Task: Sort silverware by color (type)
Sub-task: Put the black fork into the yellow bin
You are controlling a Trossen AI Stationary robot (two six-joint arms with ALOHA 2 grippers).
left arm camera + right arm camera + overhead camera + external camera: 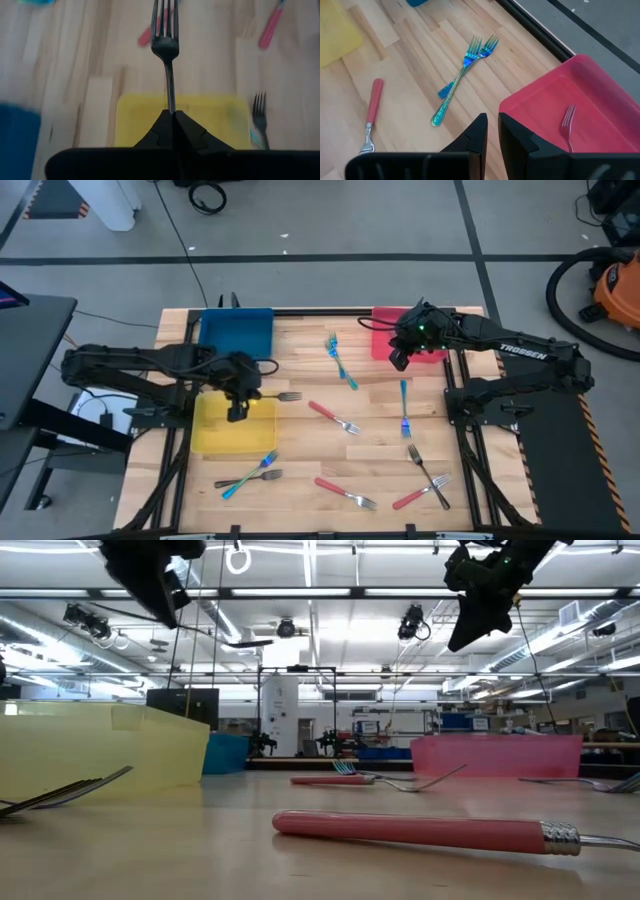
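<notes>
Left hand (238, 413) is being held above the yellow tray (215, 435), fingers clamped together on a dark fork (167, 50), handle pinched, tines pointing out past the tray's edge toward mid-surface. Blue tray (237, 331) is lying just beyond the yellow one.

Right hand (398, 361) is being held aloft by the near edge of the red tray (600, 95), fingers (477, 135) parted by a narrow gap, nothing gripped. One fork (567, 125) is lying inside the red tray.

Two blue forks (462, 72) are lying crossed on the wooden surface (300, 440) near that tray. Another blue fork (404, 408) is lying beside the right arm's base. Red-handled forks (333, 417) and mixed others (248, 473) are scattered along the near half.
</notes>
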